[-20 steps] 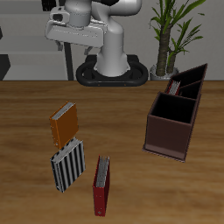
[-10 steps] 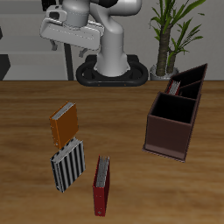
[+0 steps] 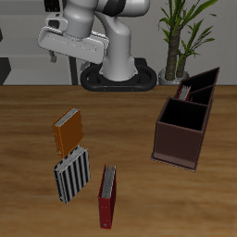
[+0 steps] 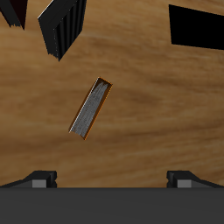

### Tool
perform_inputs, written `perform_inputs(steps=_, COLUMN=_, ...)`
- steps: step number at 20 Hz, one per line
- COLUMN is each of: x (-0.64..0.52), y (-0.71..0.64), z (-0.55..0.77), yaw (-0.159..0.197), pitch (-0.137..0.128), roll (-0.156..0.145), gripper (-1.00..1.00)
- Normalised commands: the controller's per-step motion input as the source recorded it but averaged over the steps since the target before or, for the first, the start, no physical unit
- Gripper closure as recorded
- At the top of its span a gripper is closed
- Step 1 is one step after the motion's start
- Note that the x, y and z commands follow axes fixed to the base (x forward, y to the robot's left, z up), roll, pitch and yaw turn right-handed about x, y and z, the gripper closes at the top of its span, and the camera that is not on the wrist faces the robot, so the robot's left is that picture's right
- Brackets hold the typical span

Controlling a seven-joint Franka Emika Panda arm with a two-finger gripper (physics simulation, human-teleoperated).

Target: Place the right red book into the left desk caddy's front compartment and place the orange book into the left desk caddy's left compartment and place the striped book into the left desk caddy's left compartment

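The orange book [image 3: 67,132] stands on edge on the table, and the wrist view looks down on the orange book [image 4: 92,107] from high above. The striped book [image 3: 71,174] stands just nearer the table's front edge, and the striped book [image 4: 63,26] also shows in the wrist view. The left desk caddy [image 3: 205,83] is the reddish-brown box on the right. A small red book with a pale edge [image 3: 184,92], apparently the right red book, sits in it; I cannot tell which compartment. My gripper [image 3: 49,54] [image 4: 112,179] hangs open, high over the table's back, holding nothing.
A longer dark red book [image 3: 107,196] stands near the table's front edge. The caddy's reddish-brown part [image 3: 182,132] sits in front of the black one. The robot's base [image 3: 118,76] and a potted plant [image 3: 176,46] are at the back.
The arm's hand has drifted a little sideways, away from the caddy, and slightly lower. The books and caddy have not moved.
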Motion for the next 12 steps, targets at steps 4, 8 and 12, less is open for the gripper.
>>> perform_inputs(steps=4, x=0.32, y=0.07, z=0.0, yaw=-0.009, pitch=-0.033, roll=0.006, gripper=-1.0)
perform_inputs(steps=8, x=0.33, y=-0.09, z=-0.06, yaw=-0.031, pitch=-0.018, roll=0.04, gripper=-1.0)
perform_inputs(steps=12, x=0.18, y=-0.07, z=-0.11, yaw=-0.018, pitch=-0.015, roll=0.016, gripper=-1.0)
